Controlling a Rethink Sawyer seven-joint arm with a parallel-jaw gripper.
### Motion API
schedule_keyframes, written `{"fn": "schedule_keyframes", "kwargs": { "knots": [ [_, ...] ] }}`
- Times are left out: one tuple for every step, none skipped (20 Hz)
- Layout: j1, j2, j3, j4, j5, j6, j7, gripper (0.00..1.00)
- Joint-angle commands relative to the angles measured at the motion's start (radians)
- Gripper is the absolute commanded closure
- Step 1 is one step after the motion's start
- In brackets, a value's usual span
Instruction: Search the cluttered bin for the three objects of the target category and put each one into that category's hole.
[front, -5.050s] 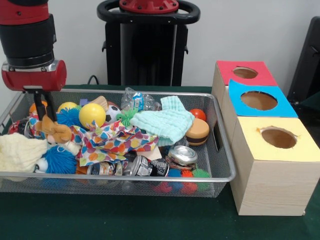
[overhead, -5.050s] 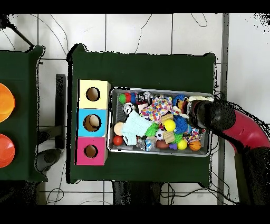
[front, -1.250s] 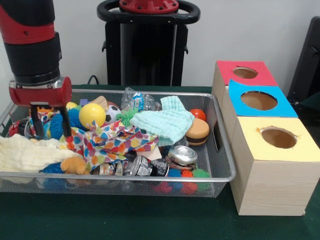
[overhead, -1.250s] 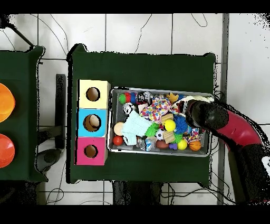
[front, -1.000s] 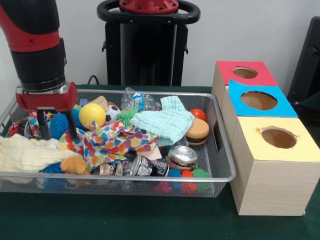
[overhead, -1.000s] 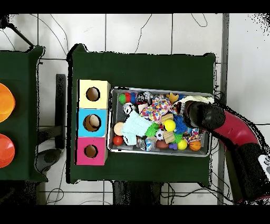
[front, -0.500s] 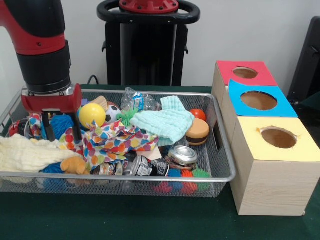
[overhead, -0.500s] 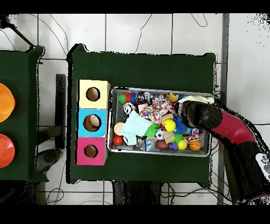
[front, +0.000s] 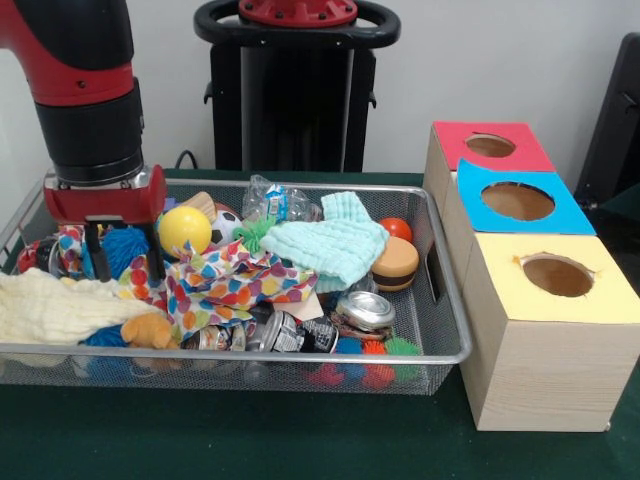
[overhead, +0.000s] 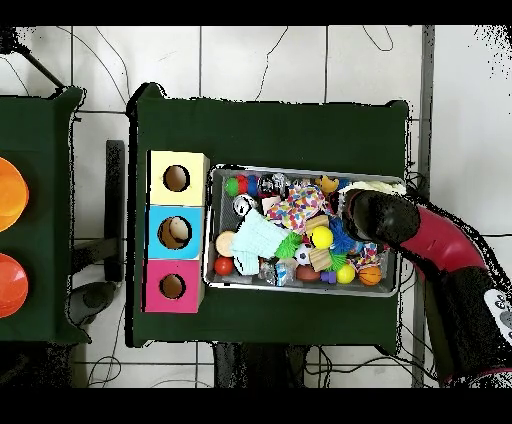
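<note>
The red-and-black gripper (front: 124, 257) hangs spread and empty, its 2 prongs in front of the fuzzy blue spiky ball (front: 124, 246) (the likeliest pick, I judge)

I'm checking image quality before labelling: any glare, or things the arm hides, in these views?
Front view: soft, even light; a bright glint on the silver can; the gripper, fingers open, stands in front of the blue spiky ball. Overhead view: the arm covers the bin's right end, hiding the gripper.
</note>
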Motion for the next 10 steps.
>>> {"fn": "schedule_keyframes", "kwargs": {
  "knots": [
    [0.009,0.007,0.060,0.039,-0.067,-0.050,0.003,0.00],
    [0.011,0.016,0.057,0.033,-0.059,-0.033,0.008,0.00],
    [0.012,0.026,0.054,0.024,-0.050,-0.007,0.009,0.00],
    [0.009,0.038,0.059,0.014,-0.046,0.005,0.000,0.00],
    [0.011,0.046,0.057,0.000,-0.044,0.023,-0.004,0.00],
    [0.012,0.047,0.059,-0.010,-0.050,0.021,-0.014,0.00],
    [0.013,0.052,0.056,-0.014,-0.055,0.016,-0.015,0.00],
    [0.014,0.056,0.053,-0.018,-0.060,0.012,-0.016,0.00],
    [0.011,0.072,0.058,-0.024,-0.061,0.003,-0.019,0.00],
    [0.007,0.088,0.062,-0.030,-0.062,-0.007,-0.023,0.00]
  ]
}}
